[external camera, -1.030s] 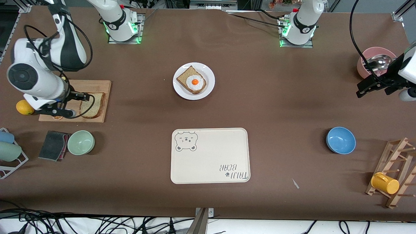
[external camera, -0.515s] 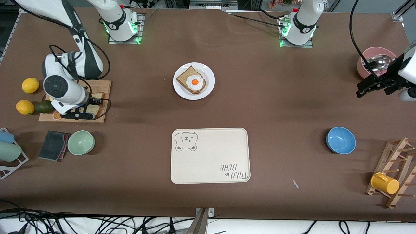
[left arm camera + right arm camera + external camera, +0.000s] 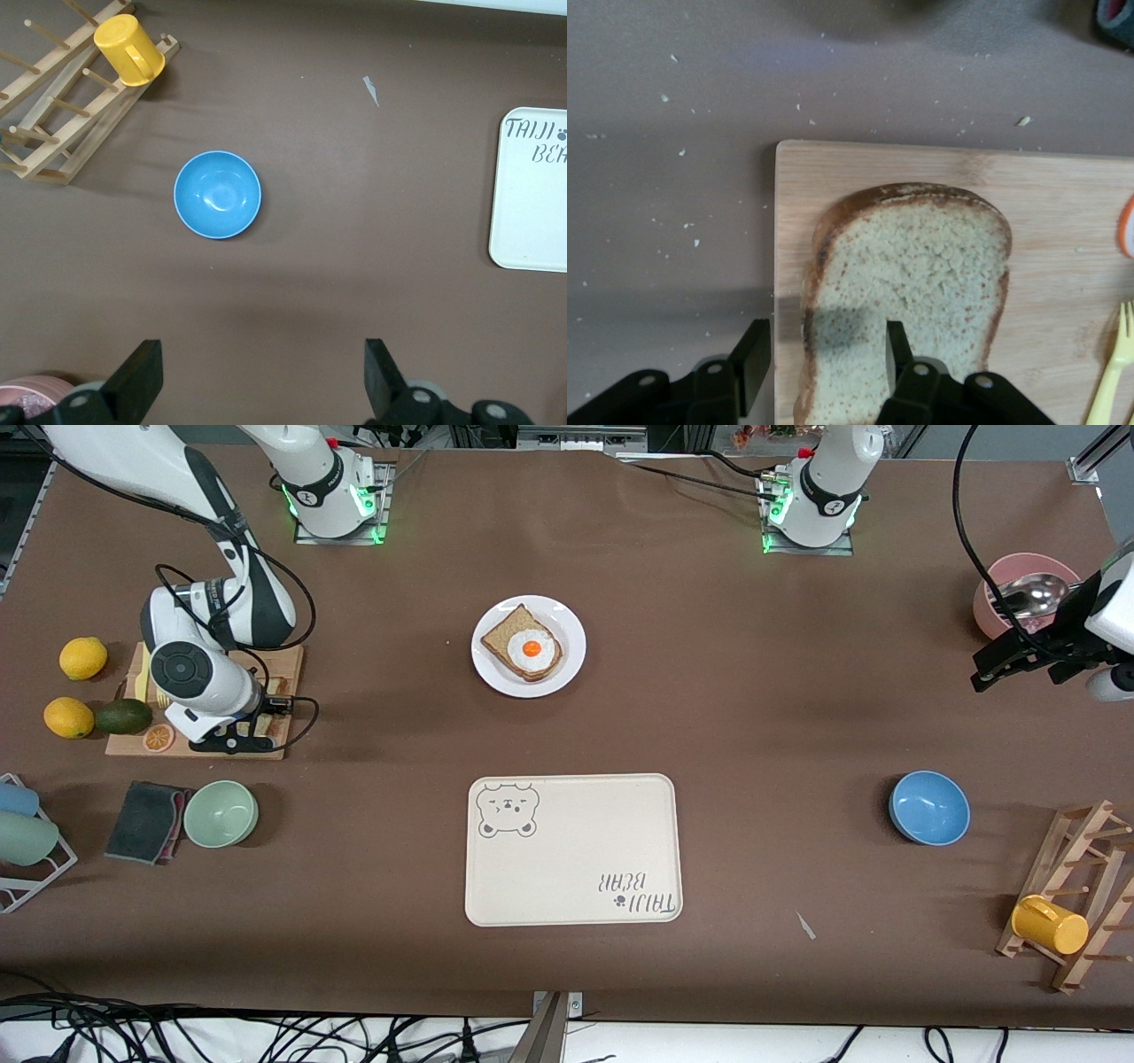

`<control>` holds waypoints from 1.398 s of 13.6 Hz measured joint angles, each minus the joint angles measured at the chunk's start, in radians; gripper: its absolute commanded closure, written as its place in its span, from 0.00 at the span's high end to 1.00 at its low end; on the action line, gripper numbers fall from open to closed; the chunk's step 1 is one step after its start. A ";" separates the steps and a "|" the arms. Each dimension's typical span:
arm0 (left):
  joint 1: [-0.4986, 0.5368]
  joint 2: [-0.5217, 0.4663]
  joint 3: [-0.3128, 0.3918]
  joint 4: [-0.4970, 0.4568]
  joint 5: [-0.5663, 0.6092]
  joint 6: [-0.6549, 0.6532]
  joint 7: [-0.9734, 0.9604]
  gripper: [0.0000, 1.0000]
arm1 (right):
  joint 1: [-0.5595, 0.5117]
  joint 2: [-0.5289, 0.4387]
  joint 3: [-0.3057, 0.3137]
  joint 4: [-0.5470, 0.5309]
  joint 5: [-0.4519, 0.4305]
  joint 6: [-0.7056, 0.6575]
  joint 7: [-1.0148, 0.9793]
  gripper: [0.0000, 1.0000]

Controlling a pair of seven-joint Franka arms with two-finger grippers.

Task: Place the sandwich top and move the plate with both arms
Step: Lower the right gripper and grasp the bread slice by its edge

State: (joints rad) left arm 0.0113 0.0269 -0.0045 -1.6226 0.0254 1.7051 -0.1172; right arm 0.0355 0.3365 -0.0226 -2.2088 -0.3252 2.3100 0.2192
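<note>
Right gripper (image 3: 819,359) straddles one crust edge of the sandwich top (image 3: 908,292), fingers apart, nothing pinched yet. Slice lies flat on the cutting board (image 3: 1063,212) at the board's edge facing the plate (image 3: 528,646). Seat deeper, clamp lightly (soft crumb). Left gripper (image 3: 263,379) waits agape above bare table.

A high front camera looks down across the whole table toward both arm bases. The left wrist camera looks from well above at the blue bowl (image 3: 217,194), also visible in front view. The right wrist camera looks close down on the cutting board (image 3: 1063,186), shared too.
</note>
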 measured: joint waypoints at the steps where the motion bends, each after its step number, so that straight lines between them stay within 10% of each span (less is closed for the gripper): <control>1: 0.000 0.000 0.000 0.000 0.000 0.000 0.000 1.00 | 0.000 0.005 -0.001 0.000 -0.003 0.003 0.000 0.60; 6: -0.001 0.000 0.000 0.000 0.000 0.000 0.000 1.00 | 0.000 0.030 -0.004 0.000 -0.032 0.036 0.000 0.52; 11: -0.003 0.000 0.000 0.000 0.000 0.000 0.000 1.00 | -0.002 0.037 -0.008 0.001 -0.043 0.039 0.000 0.00; 19: -0.006 0.000 0.000 0.000 0.000 0.000 0.000 1.00 | -0.002 0.035 -0.005 0.023 -0.044 0.001 0.000 0.00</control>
State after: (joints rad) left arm 0.0053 0.0269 -0.0046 -1.6226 0.0254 1.7051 -0.1172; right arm 0.0339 0.3718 -0.0276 -2.1857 -0.3687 2.3108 0.2192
